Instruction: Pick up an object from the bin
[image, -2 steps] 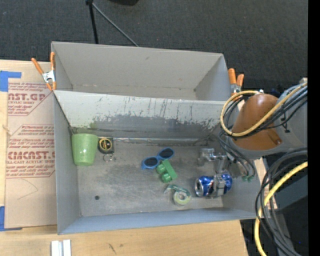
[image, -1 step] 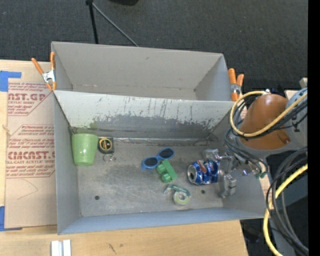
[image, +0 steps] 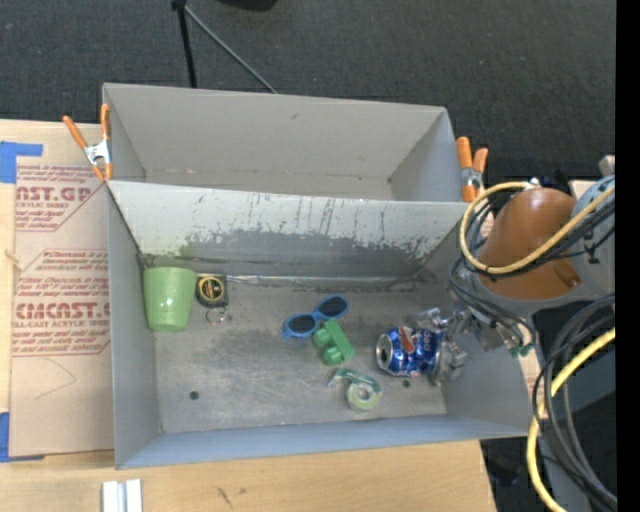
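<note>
My gripper (image: 446, 342) is low in the bin's right end, close to the right wall. Right against its left side lies a crushed blue, white and red drinks can (image: 402, 352) on the bin floor. Whether the can is gripped cannot be made out. A pale green roll of tape (image: 362, 393) lies just left of and nearer than the can. A green block (image: 333, 343) and a pair of blue sunglasses (image: 314, 317) lie further left, in the middle of the floor.
A light green cup (image: 168, 297) lies on its side at the bin's left wall, with a small yellow and black tape measure (image: 210, 290) beside it. The arm with its orange cover and looped cables hangs over the right rim.
</note>
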